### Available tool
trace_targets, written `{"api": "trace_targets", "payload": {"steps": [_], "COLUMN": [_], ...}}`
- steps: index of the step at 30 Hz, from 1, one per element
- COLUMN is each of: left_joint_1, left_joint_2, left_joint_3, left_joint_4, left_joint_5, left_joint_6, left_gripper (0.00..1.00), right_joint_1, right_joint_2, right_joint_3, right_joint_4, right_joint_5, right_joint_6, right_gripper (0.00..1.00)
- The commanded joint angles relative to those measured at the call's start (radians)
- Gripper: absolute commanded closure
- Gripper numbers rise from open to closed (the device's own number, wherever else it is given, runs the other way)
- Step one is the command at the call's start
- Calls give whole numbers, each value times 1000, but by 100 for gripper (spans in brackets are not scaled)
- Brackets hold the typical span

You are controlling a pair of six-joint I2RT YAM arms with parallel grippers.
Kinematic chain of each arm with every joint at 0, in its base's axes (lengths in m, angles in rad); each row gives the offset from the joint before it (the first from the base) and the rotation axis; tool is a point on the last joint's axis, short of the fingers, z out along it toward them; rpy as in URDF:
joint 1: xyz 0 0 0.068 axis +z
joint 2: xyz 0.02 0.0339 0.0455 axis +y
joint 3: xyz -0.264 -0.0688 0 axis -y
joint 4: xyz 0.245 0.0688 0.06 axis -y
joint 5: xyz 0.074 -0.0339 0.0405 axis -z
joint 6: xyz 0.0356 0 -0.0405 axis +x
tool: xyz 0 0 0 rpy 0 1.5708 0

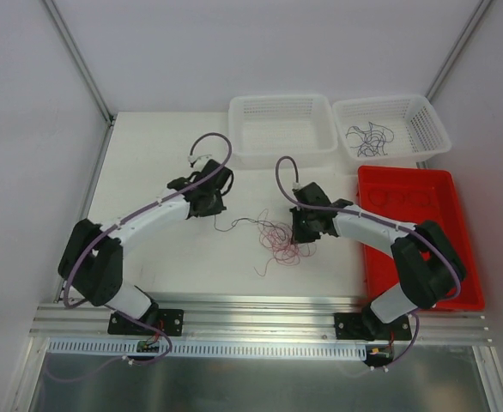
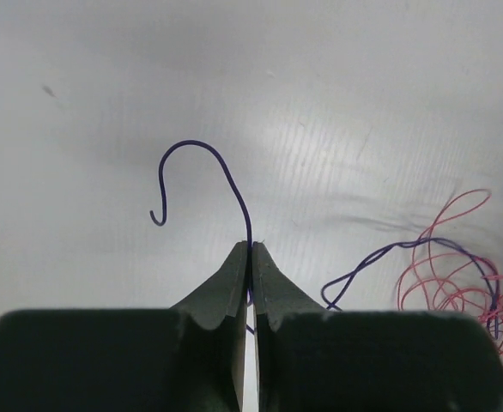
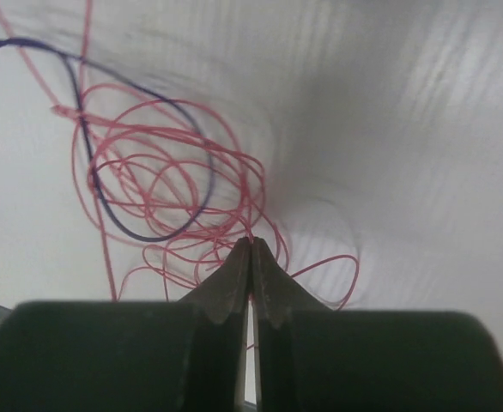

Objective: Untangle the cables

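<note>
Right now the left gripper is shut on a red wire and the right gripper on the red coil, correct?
No. The left gripper is shut on the purple wire, not a red one, as the left wrist view shows. The right gripper is shut on the red coil.

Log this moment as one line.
left gripper shut on purple wire | right gripper shut on red wire | tangle on table

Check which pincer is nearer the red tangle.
Right. The right pincer is shut at the edge of the red tangle, pinching a strand. The left pincer sits apart, left of it in the top view, shut on a purple wire.
</note>
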Motion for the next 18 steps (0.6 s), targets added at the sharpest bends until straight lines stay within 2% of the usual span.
{"api": "trace_targets", "payload": {"steps": [1,6,10,18], "left_joint_1": [76,249,333,435], "left_joint_2": [-168,-328,-437,-469], "left_joint_3": [-11,-14,25,215], "left_joint_4": [-89,-141,-169,-215], "left_joint_5": [-122,-183,-249,-415], "left_joint_6": [117,233,325,512], "left_gripper": [100,100,100,100], "right_joint_1": [-62,-141,-173,-182], "right_joint_2": [-9,-23,-27,-38], "right_joint_3": [-25,-60,-66,-49], "right_joint_4": [-25,-30,-39,-70], "right_joint_5": [-12,-46,-52,-31], "right_joint_6": [12,12,4,-5], "right_gripper": [99,99,99,99]}}
